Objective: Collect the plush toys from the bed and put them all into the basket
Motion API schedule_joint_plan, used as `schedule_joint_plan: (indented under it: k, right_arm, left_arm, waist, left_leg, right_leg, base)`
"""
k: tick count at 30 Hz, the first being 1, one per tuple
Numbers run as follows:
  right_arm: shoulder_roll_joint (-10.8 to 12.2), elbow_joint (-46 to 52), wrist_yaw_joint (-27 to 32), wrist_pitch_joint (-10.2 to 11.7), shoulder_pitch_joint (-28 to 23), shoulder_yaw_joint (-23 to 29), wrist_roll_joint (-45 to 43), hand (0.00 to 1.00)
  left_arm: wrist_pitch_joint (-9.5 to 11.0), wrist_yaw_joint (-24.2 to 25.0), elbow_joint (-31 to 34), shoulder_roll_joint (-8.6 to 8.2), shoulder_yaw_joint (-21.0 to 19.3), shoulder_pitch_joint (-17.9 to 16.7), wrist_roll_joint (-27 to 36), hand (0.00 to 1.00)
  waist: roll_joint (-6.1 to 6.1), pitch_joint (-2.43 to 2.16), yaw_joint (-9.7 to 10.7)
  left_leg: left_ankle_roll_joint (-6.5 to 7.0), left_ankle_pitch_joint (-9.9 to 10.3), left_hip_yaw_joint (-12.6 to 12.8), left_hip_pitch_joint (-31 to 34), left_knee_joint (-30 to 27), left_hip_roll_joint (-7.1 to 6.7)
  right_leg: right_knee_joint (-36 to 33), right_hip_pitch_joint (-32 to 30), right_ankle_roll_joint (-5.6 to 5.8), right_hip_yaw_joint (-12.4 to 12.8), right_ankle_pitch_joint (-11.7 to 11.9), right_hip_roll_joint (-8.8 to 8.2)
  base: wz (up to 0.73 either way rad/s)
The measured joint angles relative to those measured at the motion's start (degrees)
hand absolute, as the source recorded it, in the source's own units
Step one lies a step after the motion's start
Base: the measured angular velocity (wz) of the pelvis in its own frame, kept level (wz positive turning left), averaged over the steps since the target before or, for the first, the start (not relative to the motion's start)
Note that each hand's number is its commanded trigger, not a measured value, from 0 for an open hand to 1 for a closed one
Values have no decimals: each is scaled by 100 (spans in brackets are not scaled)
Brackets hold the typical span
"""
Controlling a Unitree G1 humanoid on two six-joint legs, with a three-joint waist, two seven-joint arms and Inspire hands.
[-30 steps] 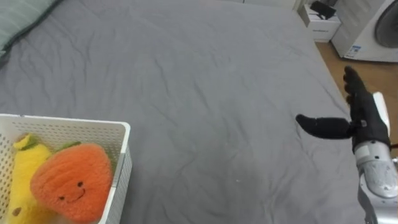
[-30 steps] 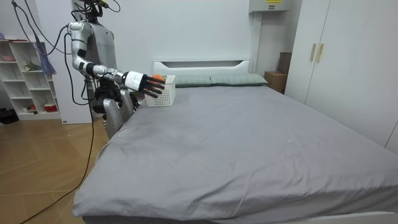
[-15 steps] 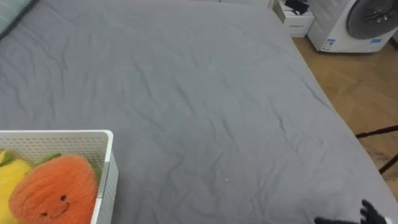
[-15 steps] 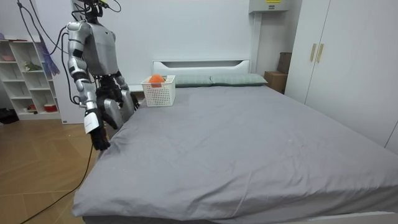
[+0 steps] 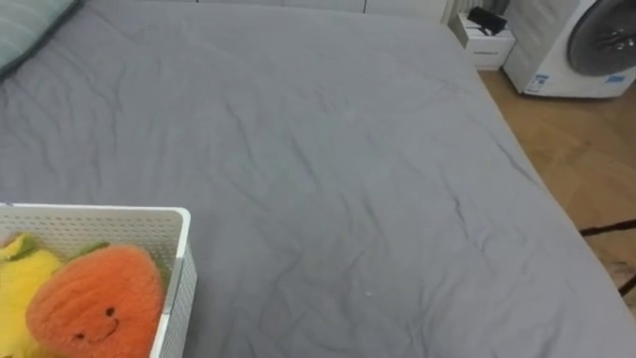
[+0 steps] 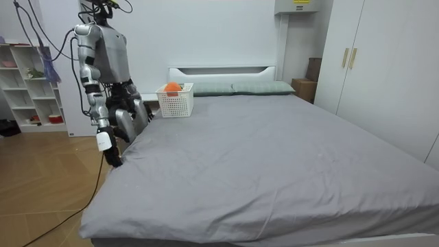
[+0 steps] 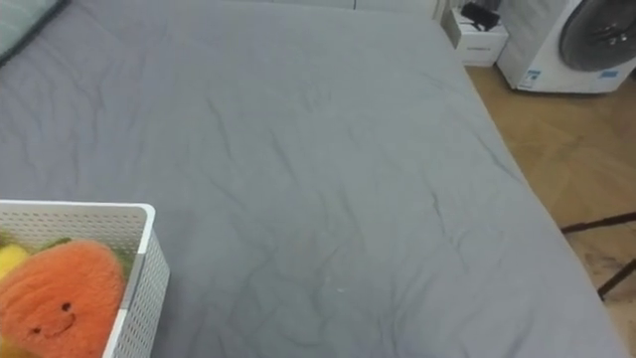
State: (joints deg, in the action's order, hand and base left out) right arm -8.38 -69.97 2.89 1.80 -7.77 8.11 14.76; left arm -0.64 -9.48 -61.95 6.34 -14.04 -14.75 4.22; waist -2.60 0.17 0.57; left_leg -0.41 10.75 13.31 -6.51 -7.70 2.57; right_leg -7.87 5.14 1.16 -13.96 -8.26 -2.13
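Note:
A white slatted basket (image 5: 181,261) sits on the grey bed (image 5: 328,169) at my lower left. Inside it lie an orange plush toy with a smiling face (image 5: 94,308) and a yellow plush toy (image 5: 14,290). The basket (image 7: 145,249) and the orange toy (image 7: 55,298) appear again in the right eye view. In the room view the basket (image 6: 175,101) stands near the headboard, with the orange toy (image 6: 171,87) poking above its rim. I stand at the bedside on the room view's left. My right hand (image 6: 113,155) hangs low beside the mattress edge.
A washing machine (image 5: 599,45) and a small white box (image 5: 487,38) stand past the bed's far right corner on the wooden floor (image 5: 586,159). A pillow (image 5: 30,28) lies at the upper left. A shelf unit (image 6: 31,89) and a wardrobe (image 6: 384,68) line the room.
My right arm, stretched out over the bed a second ago, has dropped to my side and left the eye view. The head camera shifted a little.

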Motion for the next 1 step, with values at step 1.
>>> schedule_joint_plan:
  k: [1]
  right_arm:
    - [2,-13,1,21,-7,-14,-3,0]
  left_arm:
    - [14,-14,-12,-23,25,6,3,0]
  waist:
    - [13,1,1]
  left_leg:
    - [-2,1,-10,-2,2,1]
  right_leg:
    - [4,14,-1,-10,1,2]
  base:
    - [0]
